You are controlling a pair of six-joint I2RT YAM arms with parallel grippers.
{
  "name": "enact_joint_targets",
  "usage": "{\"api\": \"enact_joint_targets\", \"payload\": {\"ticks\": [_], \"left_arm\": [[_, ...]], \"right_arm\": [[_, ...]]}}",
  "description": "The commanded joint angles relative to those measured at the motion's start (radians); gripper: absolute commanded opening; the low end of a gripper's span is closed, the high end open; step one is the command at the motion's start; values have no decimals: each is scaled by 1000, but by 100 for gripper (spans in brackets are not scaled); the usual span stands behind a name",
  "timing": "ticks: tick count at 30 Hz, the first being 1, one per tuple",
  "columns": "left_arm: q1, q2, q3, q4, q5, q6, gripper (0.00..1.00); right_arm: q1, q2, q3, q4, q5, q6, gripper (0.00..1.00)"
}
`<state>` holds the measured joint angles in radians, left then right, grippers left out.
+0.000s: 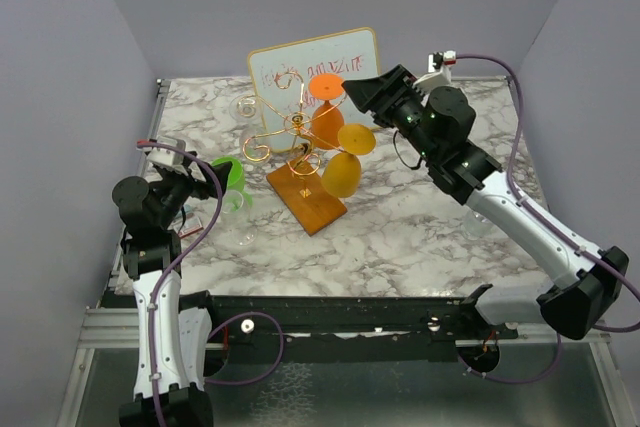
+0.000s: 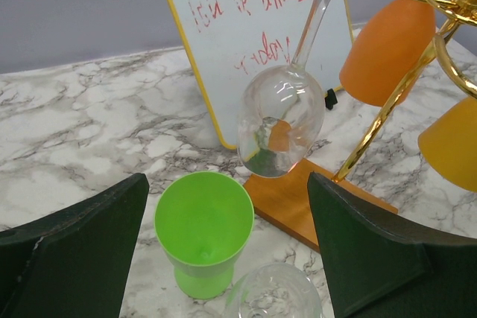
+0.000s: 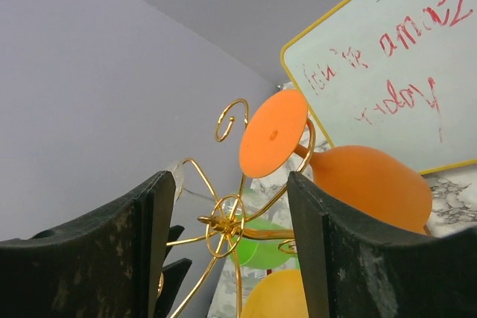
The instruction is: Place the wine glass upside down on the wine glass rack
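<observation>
The gold wire wine glass rack [image 1: 290, 132] stands mid-table on its wooden base [image 1: 308, 199]. An orange glass [image 1: 327, 115], a yellow glass [image 1: 343, 175] and a clear glass [image 2: 282, 121] hang upside down on it. A green wine glass [image 1: 232, 181] stands upright on the table left of the base. In the left wrist view it [image 2: 203, 232] sits between my open fingers with a clear glass [image 2: 272, 296] in front. My left gripper [image 1: 205, 179] is open and empty. My right gripper [image 1: 360, 99] is open and empty beside the orange glass's foot [image 3: 273, 133].
A yellow-framed whiteboard [image 1: 315, 62] with red writing leans behind the rack. A clear glass [image 1: 243, 237] stands near the front left and another [image 1: 478, 222] by my right arm. Purple walls enclose the marble table [image 1: 400, 227].
</observation>
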<state>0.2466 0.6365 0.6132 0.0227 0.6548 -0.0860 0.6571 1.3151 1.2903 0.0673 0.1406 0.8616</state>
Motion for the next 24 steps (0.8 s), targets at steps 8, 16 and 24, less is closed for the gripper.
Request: {"api": "enact_joint_targets", "payload": {"ticks": [8,16,24], "left_arm": [[-28,-39,163,-196,-232,29,88],[-61,143,326,-449,-568,-128,86],[-58,332,346,-577,-572,-253,78]], "right_arm": [[-5,-197,1,-240,98,-207,67],[-4,-357,-111,-435,237,-264,67],[-5,-483,-181,-516,298,-260,67]]}}
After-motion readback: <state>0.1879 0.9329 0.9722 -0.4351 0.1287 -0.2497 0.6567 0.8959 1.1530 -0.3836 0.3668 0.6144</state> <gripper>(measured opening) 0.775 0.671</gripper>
